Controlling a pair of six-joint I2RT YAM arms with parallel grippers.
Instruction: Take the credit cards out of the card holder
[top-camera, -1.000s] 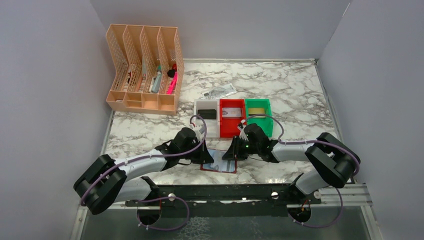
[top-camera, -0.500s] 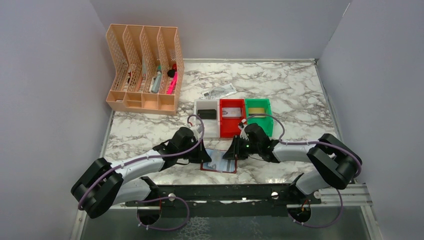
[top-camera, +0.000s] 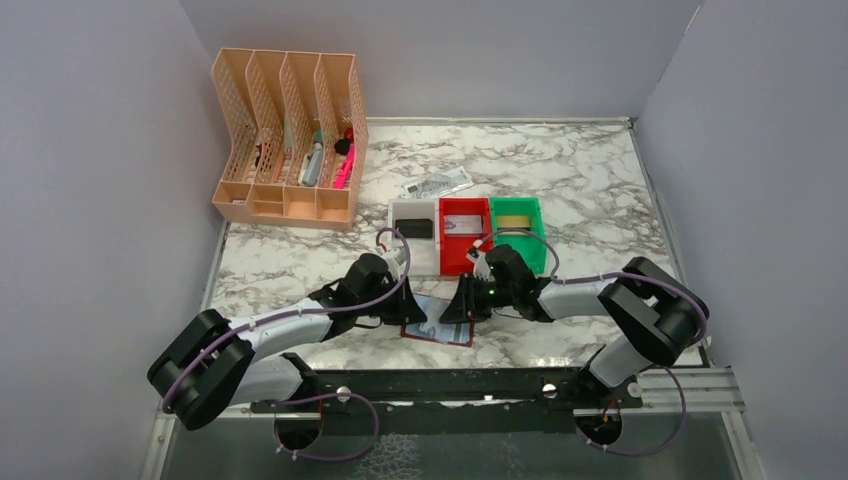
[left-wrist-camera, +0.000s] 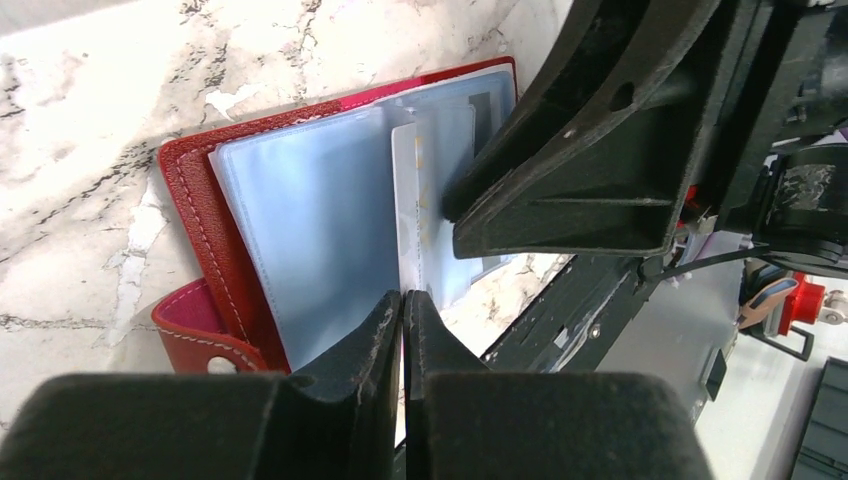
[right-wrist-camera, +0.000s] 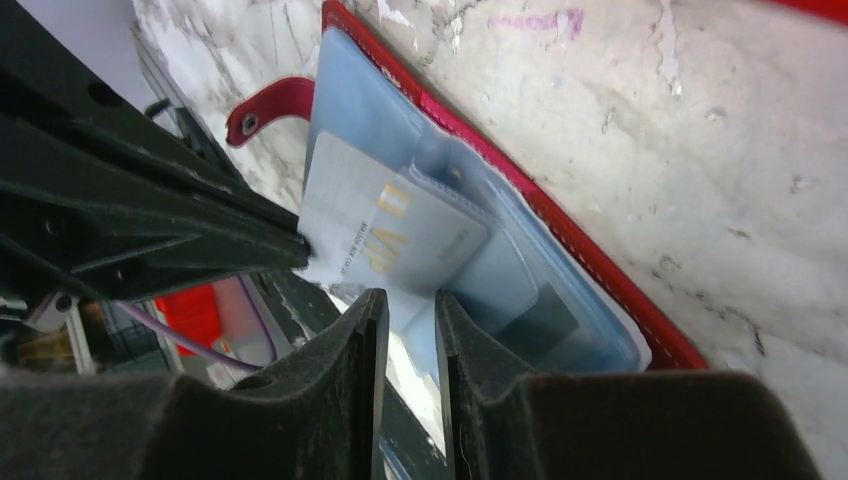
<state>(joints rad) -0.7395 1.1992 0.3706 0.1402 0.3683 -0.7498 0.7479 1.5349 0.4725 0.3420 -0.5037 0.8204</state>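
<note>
Right claw (right-wrist-camera: 410, 303) is still over the open maroon bifold card holder (left-wrist-camera: 185, 190); its grip I can't tell. Left claw (left-wrist-camera: 403, 300) pinches the pale plastic card (left-wrist-camera: 404, 200) just ahead; I'd pull straight along the bluish sleeve (left-wrist-camera: 300, 230).

Red card holder (left-wrist-camera: 195, 190) open flat, pale card (right-wrist-camera: 385, 235) protruding

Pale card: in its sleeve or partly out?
Partly out. Most of the card lies bare beyond its sleeve, one end tucked in; the left gripper pinches its edge.
</note>
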